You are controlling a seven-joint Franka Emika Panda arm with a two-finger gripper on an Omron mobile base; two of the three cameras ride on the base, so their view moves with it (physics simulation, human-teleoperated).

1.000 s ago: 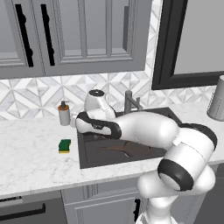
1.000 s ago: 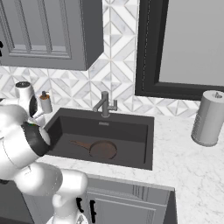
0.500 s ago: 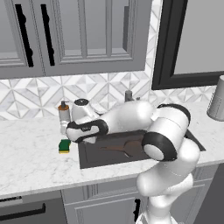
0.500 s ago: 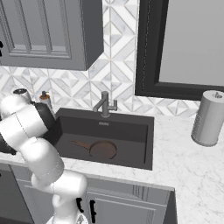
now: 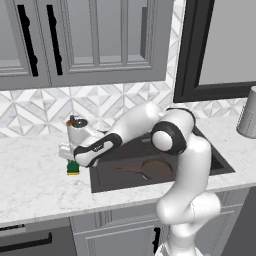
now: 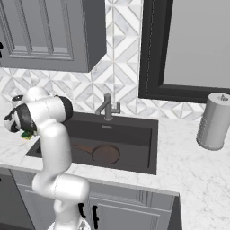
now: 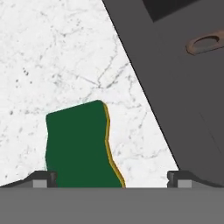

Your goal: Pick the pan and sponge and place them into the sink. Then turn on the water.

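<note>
The pan (image 5: pixel 154 168) already lies in the sink (image 5: pixel 101 176), flat on the basin floor with its long handle pointing left, so that part looks done. The sponge (image 5: pixel 73 167) is not in yet: it sits on the marble desk (image 5: pixel 35 185) just left of the sink's edge, green side up. No stream runs from the faucet (image 6: pixel 108 107), so the water is left to turn on too.

The gripper (image 7: pixel 113 177) hangs right over the sponge with its jaws spread wide and nothing between them; I'd say the grab comes next.

The hand view shows the sponge's thin yellow edge and the loop at the end of the pan's handle. The right base view shows the faucet and a grey canister (image 6: pixel 214 121) on the far side.
</note>
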